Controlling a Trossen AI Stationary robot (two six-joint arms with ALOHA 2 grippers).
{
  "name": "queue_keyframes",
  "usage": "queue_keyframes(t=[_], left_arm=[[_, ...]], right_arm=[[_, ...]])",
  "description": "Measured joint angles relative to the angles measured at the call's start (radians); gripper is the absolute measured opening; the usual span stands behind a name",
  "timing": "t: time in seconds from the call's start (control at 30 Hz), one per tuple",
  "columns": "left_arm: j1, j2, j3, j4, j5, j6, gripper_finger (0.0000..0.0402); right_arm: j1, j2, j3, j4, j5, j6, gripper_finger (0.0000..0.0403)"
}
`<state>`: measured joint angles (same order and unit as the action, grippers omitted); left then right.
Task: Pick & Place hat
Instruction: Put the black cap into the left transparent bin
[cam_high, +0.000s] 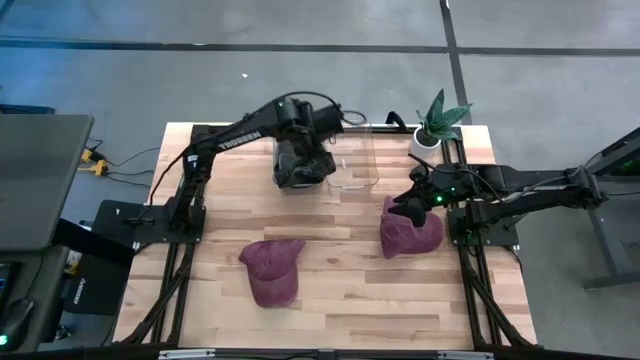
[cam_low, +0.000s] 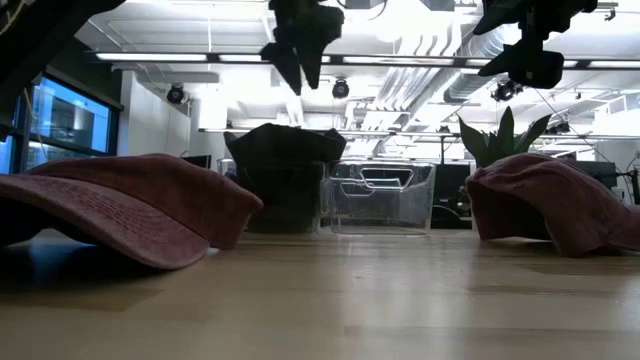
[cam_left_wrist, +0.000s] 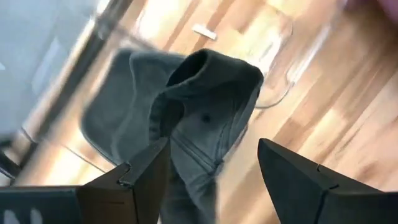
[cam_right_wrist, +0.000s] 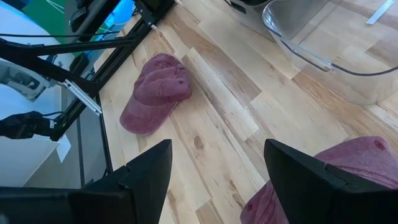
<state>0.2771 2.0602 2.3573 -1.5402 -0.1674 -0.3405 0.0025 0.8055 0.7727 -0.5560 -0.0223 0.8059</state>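
A dark grey fabric cap (cam_left_wrist: 205, 112) sits directly below the left gripper (cam_left_wrist: 214, 165), whose two dark fingers (cam_left_wrist: 146, 171) stand apart on either side of the cap without closing on it; the cap rests in the clear plastic bin (cam_high: 358, 170) at the far side of the wooden table (cam_high: 340, 290). From table height, the same dark cap (cam_low: 285, 175) fills the left part of the transparent bin (cam_low: 385, 195), with the left gripper (cam_low: 300, 45) hanging clear above it.

Out from the left gripper (cam_high: 300, 165), toward the near edge of the table, a maroon fabric cap (cam_high: 272, 268) lies flat on the wood, well apart from the bin. Toward the right arm, a second maroon fabric cap (cam_high: 410, 232) lies on the table just beside the bin's near right corner.

The right gripper (cam_high: 415, 200) hovers over this second cap, its fingers (cam_right_wrist: 149, 171) spread wide and holding nothing. In the right wrist view the second maroon cap (cam_right_wrist: 348, 177) lies just below and beyond one finger, while the first maroon cap (cam_right_wrist: 155, 93) lies farther out on the planks, near the table's black metal frame (cam_right_wrist: 93, 74).

Beyond the right gripper, at the table's far right corner, a small green plant in a white pot (cam_high: 432, 125) stands beside the bin.
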Motion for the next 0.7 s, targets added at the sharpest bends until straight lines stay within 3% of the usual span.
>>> queue_keyframes(t=[0.43, 0.7], left_arm=[[0.158, 0.001, -0.016, -0.029, 0.133, -0.542, 0.0233], [0.227, 0.003, -0.161, -0.023, 0.177, -0.616, 0.0233]], right_arm=[[0.000, 0.000, 0.000, 0.000, 0.000, -0.001, 0.0250], [0.000, 0.000, 0.000, 0.000, 0.000, -0.002, 0.0250]])
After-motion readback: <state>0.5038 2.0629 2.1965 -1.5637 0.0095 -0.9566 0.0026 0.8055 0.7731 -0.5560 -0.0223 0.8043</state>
